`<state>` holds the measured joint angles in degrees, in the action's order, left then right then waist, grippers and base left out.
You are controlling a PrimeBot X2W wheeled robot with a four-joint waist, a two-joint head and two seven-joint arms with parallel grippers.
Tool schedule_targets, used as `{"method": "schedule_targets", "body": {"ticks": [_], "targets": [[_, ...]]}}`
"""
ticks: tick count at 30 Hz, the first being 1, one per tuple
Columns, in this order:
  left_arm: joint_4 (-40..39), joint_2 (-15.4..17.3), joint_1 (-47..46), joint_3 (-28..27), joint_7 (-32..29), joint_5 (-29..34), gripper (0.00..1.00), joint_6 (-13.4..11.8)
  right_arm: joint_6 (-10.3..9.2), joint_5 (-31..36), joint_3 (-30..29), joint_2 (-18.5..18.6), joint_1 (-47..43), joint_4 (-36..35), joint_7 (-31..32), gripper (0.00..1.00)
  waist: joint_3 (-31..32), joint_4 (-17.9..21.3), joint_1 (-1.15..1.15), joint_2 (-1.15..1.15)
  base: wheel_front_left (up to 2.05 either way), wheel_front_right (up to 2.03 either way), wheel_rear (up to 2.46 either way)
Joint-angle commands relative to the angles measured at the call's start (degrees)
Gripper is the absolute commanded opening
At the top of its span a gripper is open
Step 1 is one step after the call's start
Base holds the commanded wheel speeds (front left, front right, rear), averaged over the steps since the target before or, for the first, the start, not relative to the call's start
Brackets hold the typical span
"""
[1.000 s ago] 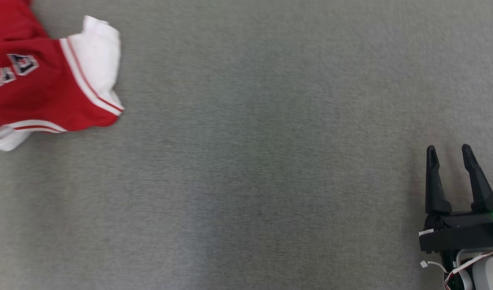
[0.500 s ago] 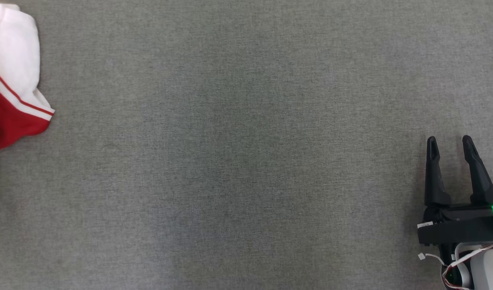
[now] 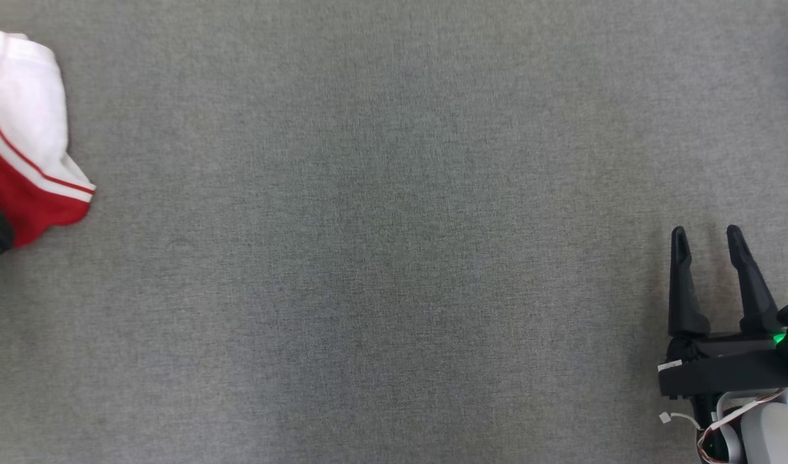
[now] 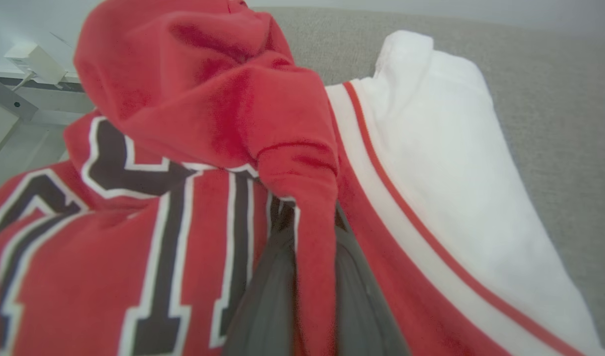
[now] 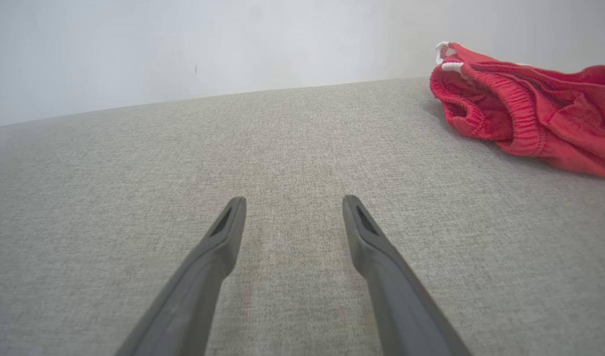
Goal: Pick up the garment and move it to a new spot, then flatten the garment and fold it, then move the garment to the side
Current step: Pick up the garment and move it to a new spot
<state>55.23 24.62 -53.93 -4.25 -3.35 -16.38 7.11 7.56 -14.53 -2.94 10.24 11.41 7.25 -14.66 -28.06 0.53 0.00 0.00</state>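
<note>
LEFT CLAW HAS THE CLOTH. Our left gripper (image 4: 308, 225) stands clamped on a raised fold of the garment (image 4: 208, 113), a red top with dark, white-edged lettering. The red cloth is pinched between the two dark fingers (image 4: 262, 306). Just right of the grip, a red stripe borders the white sleeve (image 4: 445, 163), which runs from near to far.

From the head, we see the garment (image 3: 26, 142) bunched at the far left edge of the grey cloth surface (image 3: 394, 258), its long side lying near to far. To its right the surface runs on across the middle. Our right gripper (image 3: 706, 233) hovers at the near right, jaws apart and holding nothing, well apart from the garment. Far to that gripper's right lies a second red cloth (image 5: 530, 118) with an elastic band.

We judge the left arm the one placed for the carry. The new spot lies to the right of the grip, toward the middle, and the right arm is too far off to help yet.
</note>
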Motion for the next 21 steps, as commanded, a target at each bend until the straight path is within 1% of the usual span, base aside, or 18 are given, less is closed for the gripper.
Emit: {"method": "schedule_targets", "body": {"ticks": [1, 6, 10, 13, 18, 19, 21], "targets": [[-0.6, -0.28, -1.48, 0.76, 1.42, 0.29, 0.0, 0.31, -0.12, -0.45, 0.26, -0.39, -0.75, 0.52, -0.28, 1.0, 2.6, -0.52, 0.0, 0.0, 0.0, 0.0, 0.0], [-3.47, -0.76, -3.41, 3.3, 4.54, 0.29, 0.0, 0.28, -0.12, -1.2, 1.16, -1.37, -1.17, 2.13, -0.45, 1.0, 6.87, -0.82, 0.0, 0.0, 0.0, 0.0, 0.0], [-8.39, -1.67, -4.94, 7.4, 5.39, -0.47, 0.0, 0.32, -0.12, -1.7, 1.66, -2.28, -2.0, 3.61, -0.52, 1.0, 10.34, -0.42, 0.0, 0.0, 0.0, 0.0, 0.0], [-13.23, -2.03, -5.65, 11.3, 4.58, -1.49, 0.0, 0.28, -0.12, -2.09, 1.75, -3.01, -2.6, 4.49, -0.55, 1.0, 12.58, 0.46, 0.0, 0.0, 0.0, 0.0, 0.0], [-23.01, -2.79, -6.47, 17.19, 2.18, -3.82, 0.0, 0.29, -0.12, -2.57, 1.06, -4.33, -4.14, 4.94, -0.58, 1.0, 15.81, 3.21, 0.0, 0.0, 0.0, 0.0, 0.0], [-23.01, -2.79, -6.47, 17.19, 2.18, -3.82, 0.0, 0.29, -0.12, -2.57, 1.06, -4.33, -4.14, 4.94, -0.58, 1.0, 15.81, 3.21, 0.0, 0.0, 0.0, 0.0, 0.0], [-26.65, -3.65, -6.68, 19.23, 0.82, -5.04, 0.0, 0.29, -0.12, -2.76, 0.77, -4.8, -4.64, 5.05, -0.58, 1.0, 16.86, 4.63, 0.0, 0.0, 0.0, 0.0, 0.0]]}}
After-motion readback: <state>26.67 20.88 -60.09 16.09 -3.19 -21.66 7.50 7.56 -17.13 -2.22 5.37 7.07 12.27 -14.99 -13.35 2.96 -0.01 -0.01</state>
